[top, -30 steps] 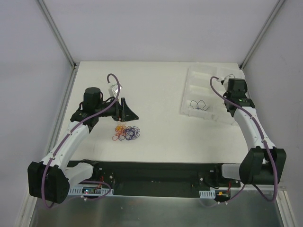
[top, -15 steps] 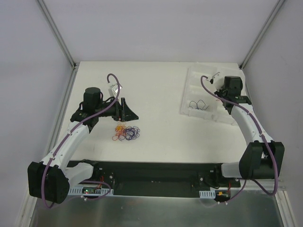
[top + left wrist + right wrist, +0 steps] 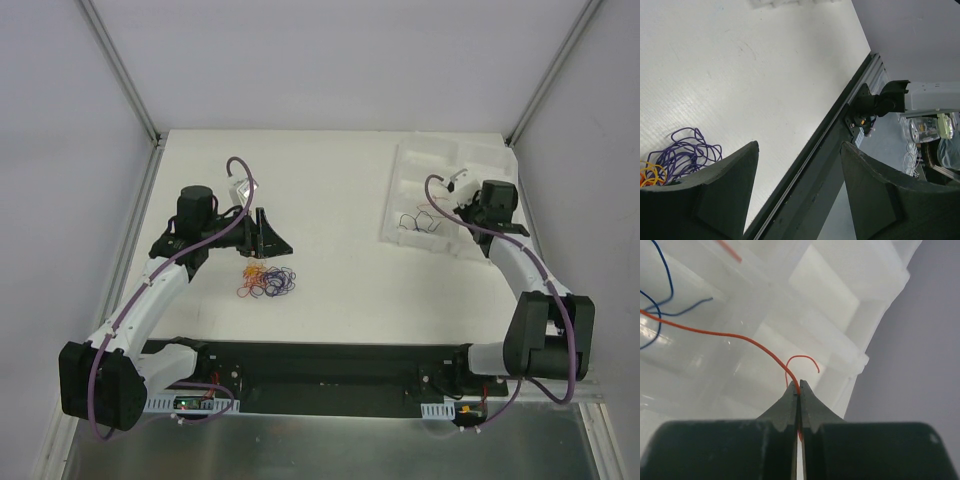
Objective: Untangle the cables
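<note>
Two arms, each with one hand: the left hand point(image 3: 268, 236) and the right hand point(image 3: 798, 385). One worktop point(image 3: 330, 180) and one white tray point(image 3: 470, 160); its compartments are too faint to count. One heap of cables point(image 3: 270, 280) lies just below the left hand, in three colours, purple, orange and red; its strands are too tangled to count. At the right hand's fingertips is one orange wire point(image 3: 740, 337). Beyond it run two dark blue lines point(image 3: 672, 285), possibly one strand, and one short orange piece point(image 3: 729, 251).
</note>
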Robot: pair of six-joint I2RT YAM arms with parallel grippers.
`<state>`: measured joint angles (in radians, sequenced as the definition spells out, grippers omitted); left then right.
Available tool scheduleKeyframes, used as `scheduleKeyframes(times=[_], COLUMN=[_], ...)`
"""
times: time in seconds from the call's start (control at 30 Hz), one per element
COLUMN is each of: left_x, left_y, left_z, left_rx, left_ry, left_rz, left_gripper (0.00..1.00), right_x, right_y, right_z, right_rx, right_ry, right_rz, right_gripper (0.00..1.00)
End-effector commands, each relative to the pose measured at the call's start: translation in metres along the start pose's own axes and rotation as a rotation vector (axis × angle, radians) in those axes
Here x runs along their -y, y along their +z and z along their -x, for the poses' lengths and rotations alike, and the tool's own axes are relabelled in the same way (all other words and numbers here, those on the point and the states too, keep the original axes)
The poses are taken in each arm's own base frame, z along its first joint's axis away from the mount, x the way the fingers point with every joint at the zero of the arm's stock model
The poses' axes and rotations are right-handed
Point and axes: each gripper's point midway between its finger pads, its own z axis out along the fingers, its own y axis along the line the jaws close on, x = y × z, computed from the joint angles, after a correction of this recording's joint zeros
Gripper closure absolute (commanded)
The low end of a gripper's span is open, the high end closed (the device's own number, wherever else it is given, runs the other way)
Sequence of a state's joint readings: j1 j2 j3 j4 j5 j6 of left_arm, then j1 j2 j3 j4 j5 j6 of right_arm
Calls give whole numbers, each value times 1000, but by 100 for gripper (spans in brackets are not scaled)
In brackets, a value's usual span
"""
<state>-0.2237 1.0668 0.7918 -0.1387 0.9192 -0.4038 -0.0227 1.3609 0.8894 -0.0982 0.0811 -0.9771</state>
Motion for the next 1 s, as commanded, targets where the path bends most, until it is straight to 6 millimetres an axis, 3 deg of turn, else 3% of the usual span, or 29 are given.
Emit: scheduleKeyframes(times=[0.0,0.03,0.4,0.73,0.97], left_x=[11,11,14,15,17], left_y=[0,0,2,5,5], left_z=[0,0,-3,-6,-7], left_rx=[-4,-2,-16,-33,-39], left_ry=[57,60,65,57,62], left_rz=[-51,-50,-61,-72,-79], left_gripper=[34,35,35,34,34], right_x=[16,22,71,100,112], right_y=[-7,-8,-27,-58,-72], right_z=[-2,1,-41,-48,-62], right_rx=[68,98,-11,-34,-147], right_ry=[84,104,237,231,184], right_rz=[-62,-85,-316,-505,-596], right_gripper=[100,100,100,100,100])
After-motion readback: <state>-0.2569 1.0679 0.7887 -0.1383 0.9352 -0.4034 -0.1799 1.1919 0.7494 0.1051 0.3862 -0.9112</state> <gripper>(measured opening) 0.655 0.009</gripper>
